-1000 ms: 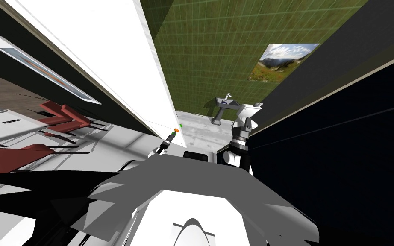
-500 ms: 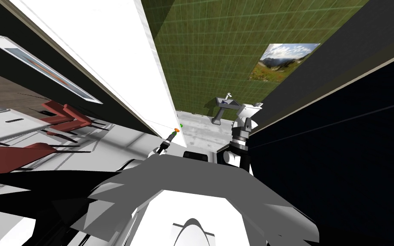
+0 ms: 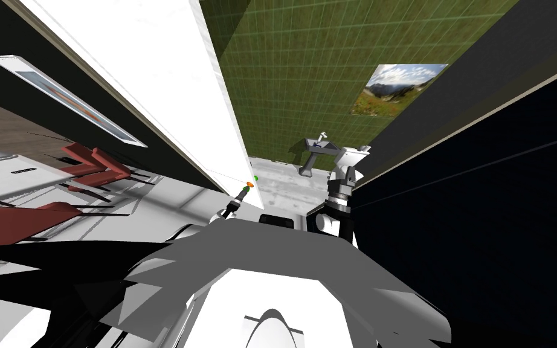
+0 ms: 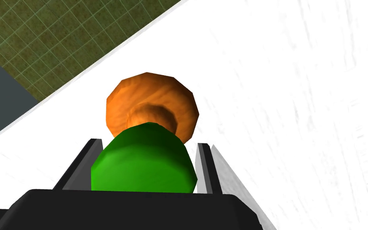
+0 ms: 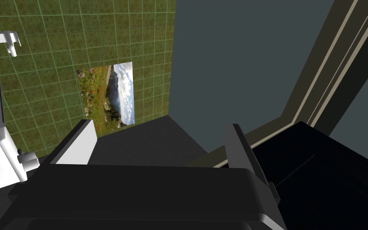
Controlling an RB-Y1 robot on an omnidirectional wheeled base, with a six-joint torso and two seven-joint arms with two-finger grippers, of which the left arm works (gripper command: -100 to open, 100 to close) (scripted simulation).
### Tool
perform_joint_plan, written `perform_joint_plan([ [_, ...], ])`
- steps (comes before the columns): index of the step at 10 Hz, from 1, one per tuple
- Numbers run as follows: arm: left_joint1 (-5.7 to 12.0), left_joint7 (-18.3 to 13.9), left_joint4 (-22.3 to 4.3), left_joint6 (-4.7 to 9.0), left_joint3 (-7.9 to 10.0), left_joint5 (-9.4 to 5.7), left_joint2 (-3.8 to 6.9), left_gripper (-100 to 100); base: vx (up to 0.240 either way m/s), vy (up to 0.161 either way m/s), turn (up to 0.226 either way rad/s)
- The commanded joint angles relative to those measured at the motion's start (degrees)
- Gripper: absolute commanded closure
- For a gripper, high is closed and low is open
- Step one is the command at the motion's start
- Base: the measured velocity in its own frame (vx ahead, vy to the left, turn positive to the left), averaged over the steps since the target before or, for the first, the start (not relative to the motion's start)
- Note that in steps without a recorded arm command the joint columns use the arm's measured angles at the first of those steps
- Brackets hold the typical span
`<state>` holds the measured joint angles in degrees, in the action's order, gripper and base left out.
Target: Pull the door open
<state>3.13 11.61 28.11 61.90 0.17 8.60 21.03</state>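
You kept the L gripper (image 4: 149, 142) clamped on the green knob (image 4: 143, 169) at the edge of the white door (image 3: 150, 72), R gripper (image 5: 159, 123) spread & idle; view barely crept in the last sec, so the pull had hardly advanced.

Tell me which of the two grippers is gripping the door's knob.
The left gripper, its fingers pressed on the sides of the green knob on the white door; the right gripper stands open, holding nothing.

A home: beside the white door (image 3: 168, 90), a bathroom shows a green tiled wall (image 3: 307, 72), a grey sink (image 3: 318, 144) and a landscape picture (image 3: 399, 87); red chairs (image 3: 96, 164) stand in the neighbouring room.
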Motion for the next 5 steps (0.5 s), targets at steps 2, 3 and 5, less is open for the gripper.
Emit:
perform_joint_plan([
  [2,-0.96,-0.3,2.9,-0.72,-0.56,0.32,-0.59,100,-0.009,-0.001,0.009],
  [3,-0.96,-0.3,2.9,-0.72,-0.56,0.32,-0.59,100,-0.006,-0.001,0.004],
  [5,-0.6,-4.1,2.7,-0.7,-1.87,-0.65,-0.44,100,-0.022,0.01,0.0],
])
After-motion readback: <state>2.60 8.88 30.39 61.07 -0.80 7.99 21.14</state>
